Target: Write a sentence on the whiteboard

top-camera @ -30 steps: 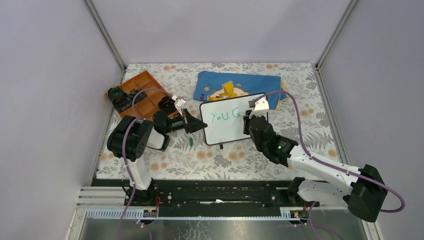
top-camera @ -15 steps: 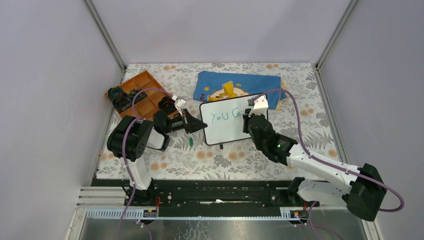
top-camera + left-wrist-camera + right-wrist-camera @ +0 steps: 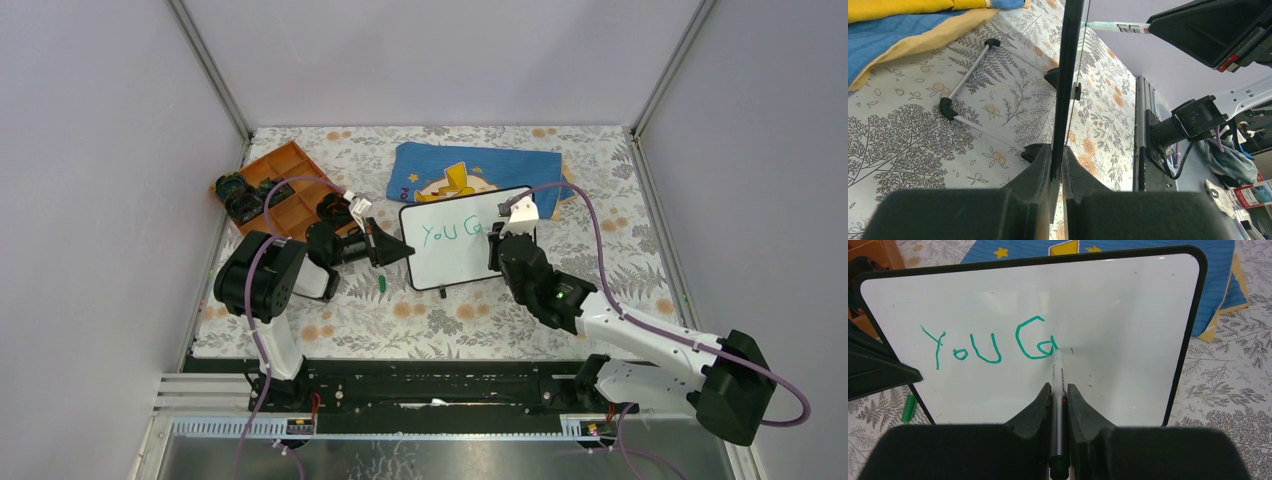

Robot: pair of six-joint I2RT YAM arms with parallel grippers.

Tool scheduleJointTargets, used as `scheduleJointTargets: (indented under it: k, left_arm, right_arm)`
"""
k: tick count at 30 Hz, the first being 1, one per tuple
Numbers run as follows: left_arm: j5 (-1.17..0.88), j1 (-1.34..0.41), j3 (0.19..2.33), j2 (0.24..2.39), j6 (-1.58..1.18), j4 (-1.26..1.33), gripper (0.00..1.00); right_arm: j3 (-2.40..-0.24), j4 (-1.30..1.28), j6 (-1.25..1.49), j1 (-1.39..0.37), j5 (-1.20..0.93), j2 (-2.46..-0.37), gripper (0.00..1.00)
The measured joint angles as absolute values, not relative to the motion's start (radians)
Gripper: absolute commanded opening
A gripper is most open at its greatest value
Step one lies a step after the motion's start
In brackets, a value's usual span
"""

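Note:
The whiteboard (image 3: pixel 455 245) stands tilted on the floral table, and my left gripper (image 3: pixel 400 250) is shut on its left edge. In the left wrist view the whiteboard's black frame (image 3: pixel 1068 75) runs edge-on between the fingers. My right gripper (image 3: pixel 1059 387) is shut on a marker (image 3: pixel 1057 375). The marker's tip touches the whiteboard (image 3: pixel 1128 315) at the end of the sentence (image 3: pixel 988 342). The sentence reads "YoU C" in green, followed by a partly drawn letter. From above, the right gripper (image 3: pixel 497 245) hangs over the board's right half.
A green marker cap (image 3: pixel 383 284) lies on the table below the left gripper. A blue cloth (image 3: pixel 470 165) with a yellow figure lies behind the board. An orange tray (image 3: pixel 285 185) holding small parts sits at the back left. The board's wire stand (image 3: pixel 968 75) rests behind it.
The right gripper and marker have shifted very slightly at the end of the green writing. The left gripper and the board have not moved.

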State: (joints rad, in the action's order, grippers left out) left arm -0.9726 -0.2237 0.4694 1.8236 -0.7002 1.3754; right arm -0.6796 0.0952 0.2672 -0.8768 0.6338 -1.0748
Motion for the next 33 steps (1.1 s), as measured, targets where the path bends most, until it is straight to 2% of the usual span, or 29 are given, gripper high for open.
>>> scheduleJointTargets:
  k: [9,19,28,33]
  left_arm:
    - [-0.973,-0.224,0.469,1.824,-0.7,1.375,0.0]
    - [-0.973,-0.224,0.469,1.824,-0.7,1.375,0.0]
    - [-0.98,-0.224,0.469,1.824,-0.699,1.374,0.0]
    - [-0.981,-0.224,0.469,1.824,-0.698,1.373,0.0]
  right_arm:
    - [-0.668,0.081,0.278,-0.877,0.634,-1.05,0.0]
    - [-0.667,0.088,0.28,-0.877,0.619,-0.897,0.0]
    - [-0.649,0.126,0.244,-0.864,0.626,-0.88,0.0]
    - [-0.659,0.128,0.268,-0.795,0.576,-0.91,0.0]
